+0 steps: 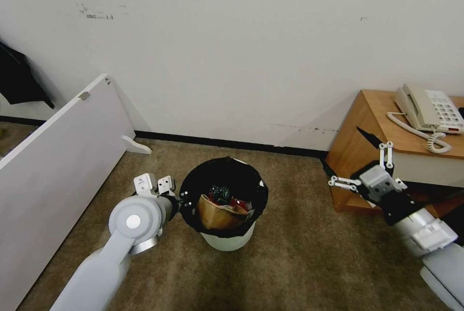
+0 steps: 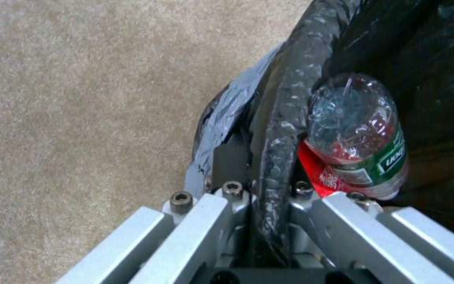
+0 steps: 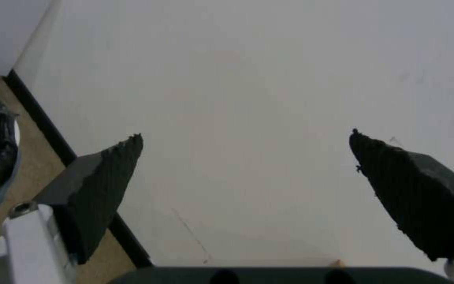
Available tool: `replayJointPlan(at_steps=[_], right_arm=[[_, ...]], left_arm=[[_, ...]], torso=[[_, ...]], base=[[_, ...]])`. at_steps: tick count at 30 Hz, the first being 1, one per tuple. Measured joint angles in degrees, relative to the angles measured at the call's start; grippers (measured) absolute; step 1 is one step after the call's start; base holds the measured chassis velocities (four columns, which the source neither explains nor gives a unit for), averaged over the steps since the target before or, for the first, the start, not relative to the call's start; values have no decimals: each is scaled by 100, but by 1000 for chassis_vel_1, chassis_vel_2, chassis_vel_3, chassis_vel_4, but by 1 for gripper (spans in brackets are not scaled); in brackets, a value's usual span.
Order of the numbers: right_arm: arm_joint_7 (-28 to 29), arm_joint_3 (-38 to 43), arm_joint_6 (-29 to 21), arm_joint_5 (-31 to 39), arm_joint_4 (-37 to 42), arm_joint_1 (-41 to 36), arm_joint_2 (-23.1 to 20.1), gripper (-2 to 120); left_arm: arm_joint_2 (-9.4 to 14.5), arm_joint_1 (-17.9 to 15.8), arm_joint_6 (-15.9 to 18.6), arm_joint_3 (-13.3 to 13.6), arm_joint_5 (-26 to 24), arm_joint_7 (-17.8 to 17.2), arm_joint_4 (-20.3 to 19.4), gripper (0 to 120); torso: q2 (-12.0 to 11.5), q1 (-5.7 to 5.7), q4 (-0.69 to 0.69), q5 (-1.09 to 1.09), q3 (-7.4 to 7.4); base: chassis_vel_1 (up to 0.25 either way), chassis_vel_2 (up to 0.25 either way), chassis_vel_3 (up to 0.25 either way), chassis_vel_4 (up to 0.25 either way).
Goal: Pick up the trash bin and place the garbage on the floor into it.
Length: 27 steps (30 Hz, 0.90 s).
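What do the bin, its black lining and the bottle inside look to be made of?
The trash bin looks like smooth white plastic, though painted metal is possible. Its liner is thin glossy plastic film, crinkled and folded over the rim, where the left gripper clamps it. The bottle is clear, dented thin plastic with a green label.

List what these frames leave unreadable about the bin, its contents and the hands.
- Small round white bin with black liner: whether it is lifted or stands on the beige carpet; head view cannot settle it.
- Litter under the brown paper bag is hidden.
- Left hand fingertips: hidden by the liner rim.
- Right hand, open: nothing hidden.
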Motion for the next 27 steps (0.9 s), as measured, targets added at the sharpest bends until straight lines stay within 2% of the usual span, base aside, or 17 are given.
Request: replayJointPlan(at_steps=[7,27], right_arm=[[-105,255,173,-100,53,-264,205,100],[-475,732,612,-305,190,-800,721,100]], left_arm=[[-76,147,13,56,290,106,56,0],[-271,298,20,249,863,393,422,0]], torso=[[0,0,0,0,0],[0,0,0,0,0]], base=[[0,0,0,0],[0,0,0,0]])
